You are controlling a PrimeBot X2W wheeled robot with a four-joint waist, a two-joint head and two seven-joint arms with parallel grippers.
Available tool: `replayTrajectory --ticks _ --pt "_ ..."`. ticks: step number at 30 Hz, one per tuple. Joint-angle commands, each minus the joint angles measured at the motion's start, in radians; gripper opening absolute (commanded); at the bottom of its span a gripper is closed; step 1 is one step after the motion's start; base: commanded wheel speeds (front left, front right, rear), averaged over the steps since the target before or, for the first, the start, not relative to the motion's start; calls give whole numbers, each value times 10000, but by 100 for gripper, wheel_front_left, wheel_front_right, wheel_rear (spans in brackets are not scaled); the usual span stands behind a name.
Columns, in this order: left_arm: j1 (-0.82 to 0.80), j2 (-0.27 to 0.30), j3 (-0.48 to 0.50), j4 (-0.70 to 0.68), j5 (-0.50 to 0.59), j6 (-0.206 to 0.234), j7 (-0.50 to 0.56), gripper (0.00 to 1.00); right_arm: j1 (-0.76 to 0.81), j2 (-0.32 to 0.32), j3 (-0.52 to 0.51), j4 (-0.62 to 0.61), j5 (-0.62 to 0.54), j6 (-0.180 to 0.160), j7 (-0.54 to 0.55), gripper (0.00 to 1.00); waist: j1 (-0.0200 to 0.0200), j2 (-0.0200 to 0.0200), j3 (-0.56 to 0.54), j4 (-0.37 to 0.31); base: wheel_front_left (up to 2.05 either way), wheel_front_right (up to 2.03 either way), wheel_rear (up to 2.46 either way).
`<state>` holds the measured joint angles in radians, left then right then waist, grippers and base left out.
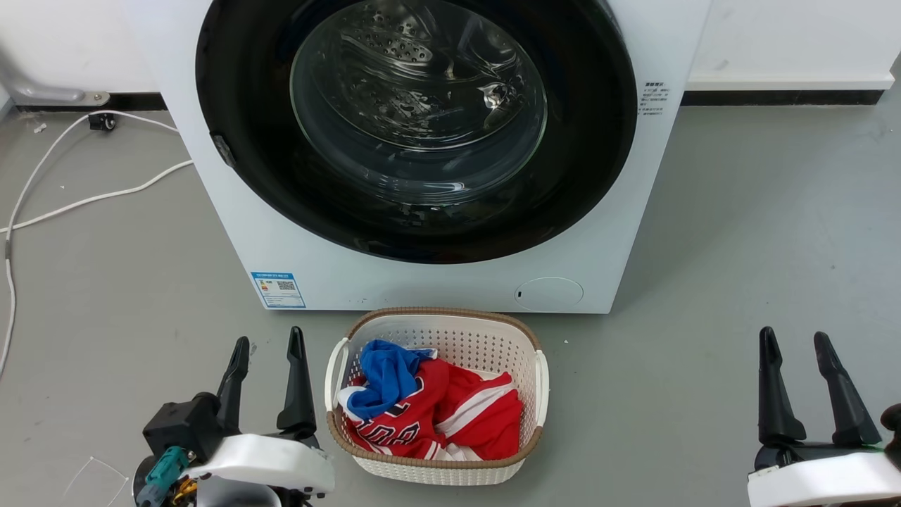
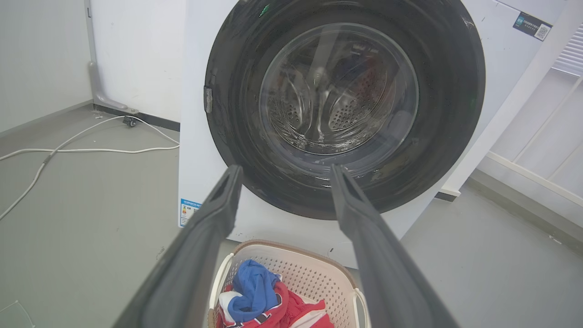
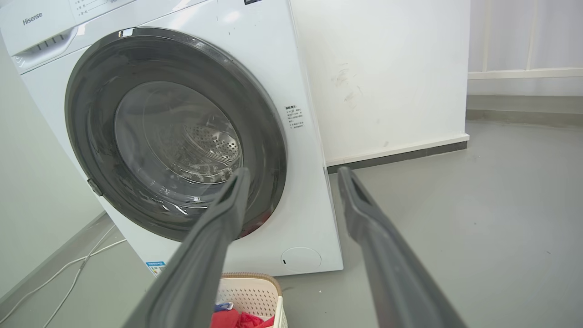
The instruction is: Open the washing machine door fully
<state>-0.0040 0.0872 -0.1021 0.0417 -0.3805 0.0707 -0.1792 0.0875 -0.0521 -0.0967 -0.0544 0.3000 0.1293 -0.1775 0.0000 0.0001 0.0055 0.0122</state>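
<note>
- The washing machine door (image 1: 417, 120) sits closed and flush in the white front of the washing machine (image 1: 450, 285), straight ahead of the robot and just behind the laundry basket (image 1: 538, 366) of red and blue clothes.
- Both tools hang low and empty. The left gripper (image 1: 269, 338) is beside the basket with its two fingers spread apart, and the right gripper (image 1: 794, 334) is well off to the other side, spread likewise. Neither touches the machine.
- The door looks rigid and fairly weighty — a broad glossy black ring around a bulging glass bowl. I'd expect that surface to be slick, with nothing on the ring's face for a finger to catch.
- The one likely hold is the small grey tab (image 1: 224, 150) on the door's left edge. By my guess it is the catch, with the hinge opposite.
- A fingertip hooked behind that tab should pop it loose — then the door probably swings stiffly in an arc towards the robot's right.
- The glass is best left alone, and the basket stands near the sweep.
</note>
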Motion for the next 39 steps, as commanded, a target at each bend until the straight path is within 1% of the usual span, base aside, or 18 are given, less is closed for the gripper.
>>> replayTrajectory --ticks 1,26,39 --pt "43 14 -38 -117 247 29 -84 100 54 9 -31 -134 -245 21 -108 100 0 -1 0 3 0 0 0" --pt "364 -305 146 27 2033 -501 -604 100 502 23 -92 -371 -1534 22 -629 100 0 -1 -128 41 0 0 0" --pt "509 -368 183 201 2906 -599 -836 100 665 29 -121 -398 -2065 13 -857 100 0 -1 -128 65 0 0 0"
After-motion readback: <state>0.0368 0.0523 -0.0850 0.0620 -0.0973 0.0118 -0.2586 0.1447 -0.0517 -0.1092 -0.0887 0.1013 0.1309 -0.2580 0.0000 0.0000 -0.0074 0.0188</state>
